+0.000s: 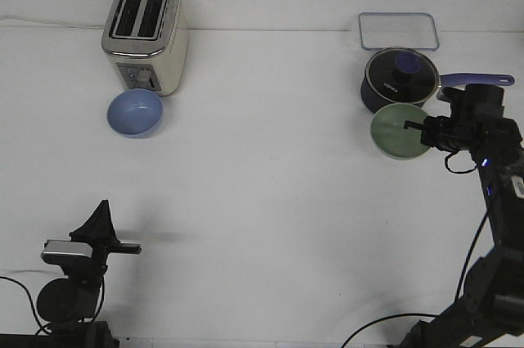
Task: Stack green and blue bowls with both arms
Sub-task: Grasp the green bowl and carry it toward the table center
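Green bowl (399, 130), empty, sits at six o'clock of the lidded saucepan (399, 79); the right gripper (413, 126) reaches over its rim, grip unclear. Blue bowl (135, 112), empty, sits at six o'clock of the toaster (146, 33).

The left arm (78, 270) sits folded low at the near left, its gripper (100, 221) pointing forward with the jaws drawn together to a narrow point (whether fully closed cannot be told). The right arm (483, 282) rises from the near right corner and stretches forward, its wrist bent to the left; the right gripper (412, 126) reaches steeply down, its jaws looking slightly parted
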### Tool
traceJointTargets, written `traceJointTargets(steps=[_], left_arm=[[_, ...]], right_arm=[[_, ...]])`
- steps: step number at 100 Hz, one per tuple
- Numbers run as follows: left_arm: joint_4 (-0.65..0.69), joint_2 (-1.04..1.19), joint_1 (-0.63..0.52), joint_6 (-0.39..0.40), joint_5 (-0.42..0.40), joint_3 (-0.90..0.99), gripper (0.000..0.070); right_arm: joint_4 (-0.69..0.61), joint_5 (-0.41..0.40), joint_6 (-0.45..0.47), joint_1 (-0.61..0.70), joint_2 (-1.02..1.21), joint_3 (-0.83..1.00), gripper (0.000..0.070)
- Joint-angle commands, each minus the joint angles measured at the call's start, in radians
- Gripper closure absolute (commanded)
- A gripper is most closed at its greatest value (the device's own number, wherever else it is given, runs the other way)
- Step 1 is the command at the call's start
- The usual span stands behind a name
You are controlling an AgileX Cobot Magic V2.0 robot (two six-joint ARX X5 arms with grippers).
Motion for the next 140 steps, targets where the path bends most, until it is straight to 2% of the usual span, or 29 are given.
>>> traceJointTargets(steps=[1, 9, 23, 33, 42, 59, 84, 104, 121, 140], left_arm=[[0.01, -0.001, 0.002, 0.008, 0.0, -0.019, 0.0686], [0.01, -0.001, 0.002, 0.008, 0.0, -0.019, 0.0686], [0.01, -0.001, 0.002, 0.008, 0.0, -0.019, 0.0686], [0.01, -0.001, 0.002, 0.008, 0.0, -0.019, 0.0686], [0.01, -0.001, 0.002, 0.008, 0.0, -0.019, 0.0686], [0.01, -0.001, 0.002, 0.009, 0.0, -0.019, 0.0686], [0.01, -0.001, 0.002, 0.008, 0.0, -0.019, 0.0686], [0.01, -0.001, 0.002, 0.008, 0.0, -0.019, 0.0686], [0.01, -0.001, 0.002, 0.008, 0.0, -0.019, 0.0686], [0.01, -0.001, 0.002, 0.009, 0.0, -0.019, 0.0686]], right_arm=[[-0.02, -0.036, -0.003, 0.002, -0.059, 0.02, 0.07], [-0.043, -0.089, -0.001, 0.017, -0.137, 0.019, 0.07], [-0.094, -0.133, -0.001, 0.079, -0.262, 0.0, 0.07], [-0.101, -0.139, 0.006, 0.17, -0.363, -0.085, 0.07], [-0.069, -0.137, 0.054, 0.281, -0.441, -0.188, 0.07], [0.031, -0.115, 0.148, 0.504, -0.497, -0.359, 0.07], [0.108, 0.037, 0.214, 0.75, -0.426, -0.471, 0.07], [0.194, 0.046, 0.225, 0.789, -0.298, -0.492, 0.07], [0.251, -0.035, 0.225, 0.789, -0.189, -0.492, 0.07], [0.288, -0.023, 0.232, 0.8, -0.133, -0.492, 0.07]])
